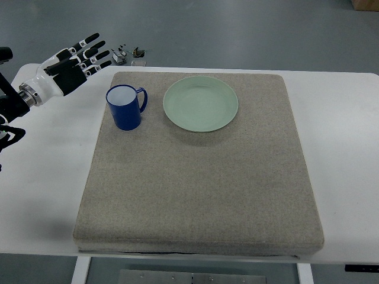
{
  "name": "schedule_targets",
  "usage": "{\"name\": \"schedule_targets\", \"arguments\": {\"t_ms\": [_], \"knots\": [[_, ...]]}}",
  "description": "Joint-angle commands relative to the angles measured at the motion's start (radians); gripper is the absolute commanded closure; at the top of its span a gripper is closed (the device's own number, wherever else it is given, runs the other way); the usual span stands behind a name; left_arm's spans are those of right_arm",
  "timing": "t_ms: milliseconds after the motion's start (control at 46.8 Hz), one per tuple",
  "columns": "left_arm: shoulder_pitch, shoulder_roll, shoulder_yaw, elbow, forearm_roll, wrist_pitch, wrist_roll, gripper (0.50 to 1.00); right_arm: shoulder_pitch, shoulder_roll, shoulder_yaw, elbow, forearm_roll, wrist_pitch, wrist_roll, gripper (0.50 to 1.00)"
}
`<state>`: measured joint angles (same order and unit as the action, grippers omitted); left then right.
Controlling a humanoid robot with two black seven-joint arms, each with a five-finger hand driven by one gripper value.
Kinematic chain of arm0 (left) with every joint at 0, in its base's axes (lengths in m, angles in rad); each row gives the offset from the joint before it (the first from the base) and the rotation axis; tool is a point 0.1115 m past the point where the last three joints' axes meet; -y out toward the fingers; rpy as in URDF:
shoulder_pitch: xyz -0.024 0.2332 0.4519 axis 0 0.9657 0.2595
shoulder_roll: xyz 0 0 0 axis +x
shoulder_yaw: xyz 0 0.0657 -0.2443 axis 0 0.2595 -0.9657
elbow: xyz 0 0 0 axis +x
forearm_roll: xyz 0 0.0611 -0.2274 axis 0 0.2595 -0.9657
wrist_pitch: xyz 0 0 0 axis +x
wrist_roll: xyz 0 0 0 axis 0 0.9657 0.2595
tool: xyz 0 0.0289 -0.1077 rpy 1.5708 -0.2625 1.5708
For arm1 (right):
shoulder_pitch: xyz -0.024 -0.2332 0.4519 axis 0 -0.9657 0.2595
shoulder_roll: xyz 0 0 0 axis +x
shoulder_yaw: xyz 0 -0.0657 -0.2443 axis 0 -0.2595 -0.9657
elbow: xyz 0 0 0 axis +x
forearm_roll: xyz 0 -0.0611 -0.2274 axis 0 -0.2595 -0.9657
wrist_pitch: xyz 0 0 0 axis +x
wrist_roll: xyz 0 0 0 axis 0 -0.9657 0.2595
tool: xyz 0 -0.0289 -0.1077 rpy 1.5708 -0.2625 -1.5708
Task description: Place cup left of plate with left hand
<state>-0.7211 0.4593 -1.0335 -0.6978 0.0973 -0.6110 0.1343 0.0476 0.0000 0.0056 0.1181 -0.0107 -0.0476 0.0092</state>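
Note:
A blue cup [125,107] with a white inside stands upright on the grey mat [195,189], its handle turned toward the right. Just right of it lies a pale green plate [201,103]. My left hand [76,60] hovers above the table's far left corner, up and to the left of the cup and apart from it. Its fingers are spread and hold nothing. No right arm shows.
The mat covers most of a white table [41,171]. Small dark parts [131,54] lie on the floor beyond the table's far edge. Bare table strips run along the left and right of the mat.

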Motion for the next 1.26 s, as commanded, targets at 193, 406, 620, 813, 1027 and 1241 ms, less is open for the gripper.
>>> {"name": "schedule_targets", "arguments": {"t_ms": [193, 406, 620, 813, 1027, 1241], "knots": [[-0.032, 0.005, -0.004, 0.001, -0.034, 0.0, 0.05, 0.5, 0.0, 0.0, 0.001, 0.0, 0.0, 0.0, 0.0, 0.566], [-0.035, 0.013, -0.008, 0.001, -0.054, 0.0, 0.057, 0.5, 0.0, 0.0, 0.001, 0.0, 0.0, 0.0, 0.0, 0.566], [-0.035, 0.013, -0.008, 0.001, -0.057, 0.0, 0.057, 0.5, -0.003, 0.0, 0.002, 0.021, 0.003, 0.005, 0.0, 0.566], [-0.034, 0.012, -0.008, 0.001, -0.057, 0.0, 0.057, 0.5, -0.005, 0.0, 0.002, 0.028, 0.002, 0.003, 0.002, 0.566], [-0.034, 0.012, -0.007, 0.001, -0.057, 0.0, 0.057, 0.501, -0.003, 0.0, 0.002, 0.029, 0.002, 0.005, 0.002, 0.566], [-0.034, 0.01, -0.007, 0.0, -0.057, 0.0, 0.057, 0.5, -0.012, 0.0, -0.003, 0.029, 0.0, 0.005, -0.005, 0.566]]}}
